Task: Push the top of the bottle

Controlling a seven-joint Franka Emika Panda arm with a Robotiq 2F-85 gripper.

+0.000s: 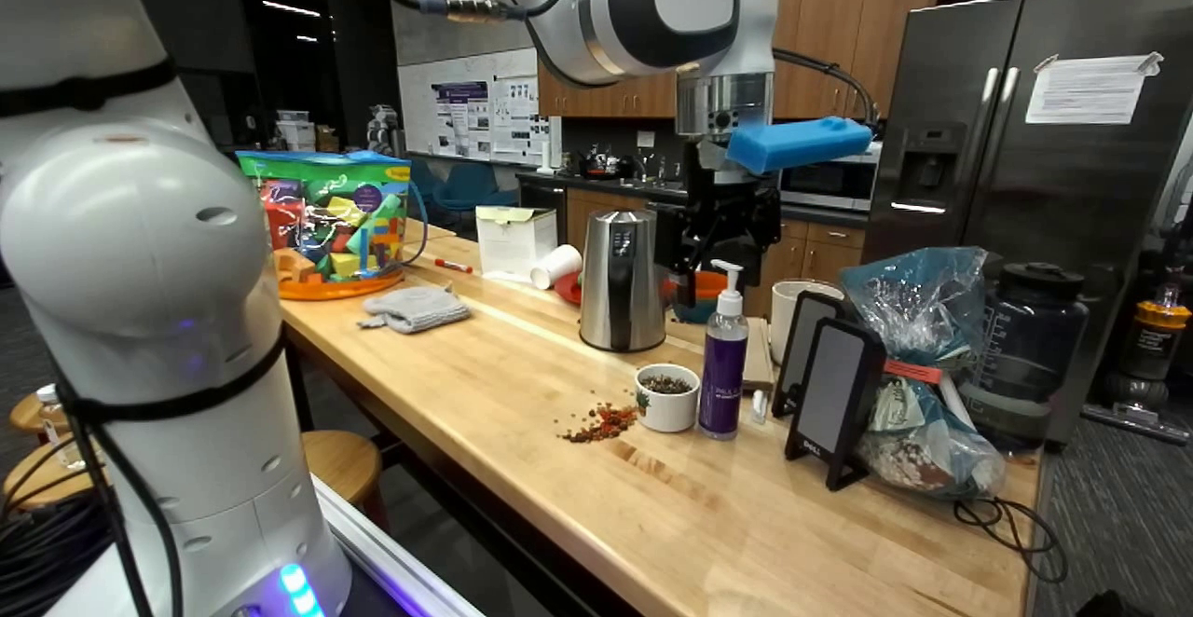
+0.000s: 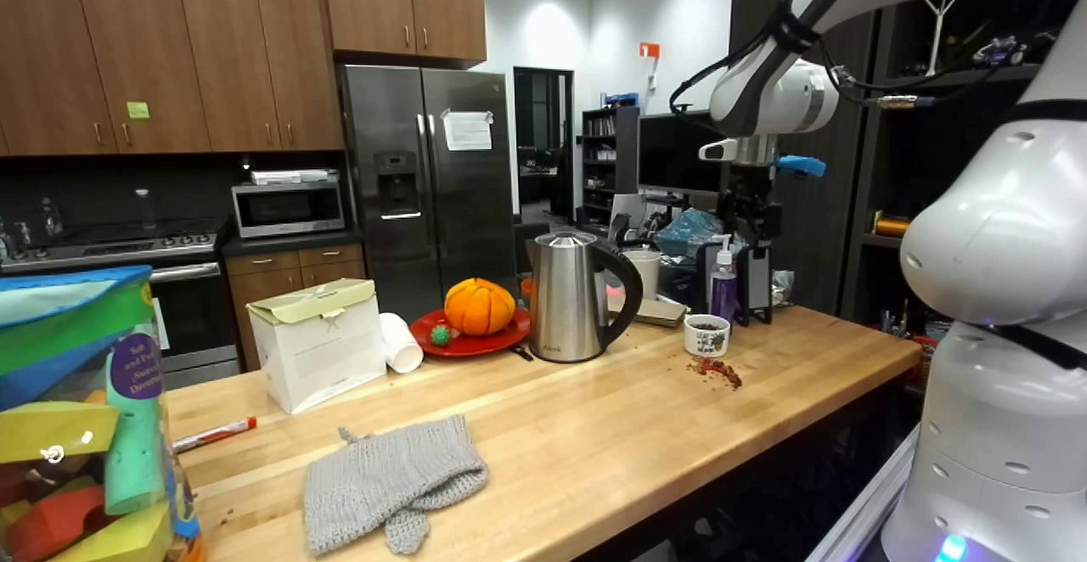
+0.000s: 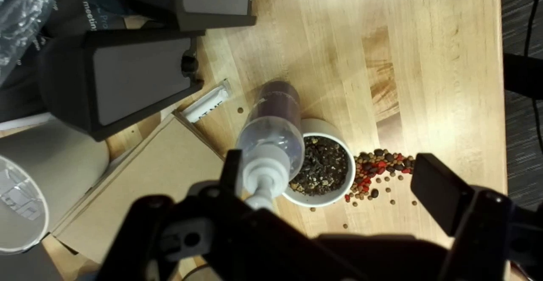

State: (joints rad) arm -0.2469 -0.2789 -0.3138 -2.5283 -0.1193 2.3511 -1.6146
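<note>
Nearest your wrist camera, the gripper (image 3: 334, 181) juts up from the bottom of the frame, its fingers well apart. Seen between them, close to the finger at frame left, is the bottle (image 3: 272, 137), near the centre; its white pump top (image 3: 266, 174) is partly hidden by the gripper, and whether the two touch you cannot tell. In both exterior views the bottle stands upright on the wooden table (image 1: 522, 384). Just beside it, to the lower right in your wrist view, is a white cup (image 3: 322, 127) holding dark grains (image 3: 322, 166), with red and brown bits (image 3: 373, 170) strewn farther right. Two black speakers (image 3: 142, 77) stand at the upper left. Farther back, in an exterior view, you see the steel kettle (image 1: 623, 286) around mid-frame, a grey cloth (image 1: 417, 309) left of it, then a white box (image 1: 514, 242). The dark refrigerator (image 1: 1072, 179) stands behind, at the upper right.
</note>
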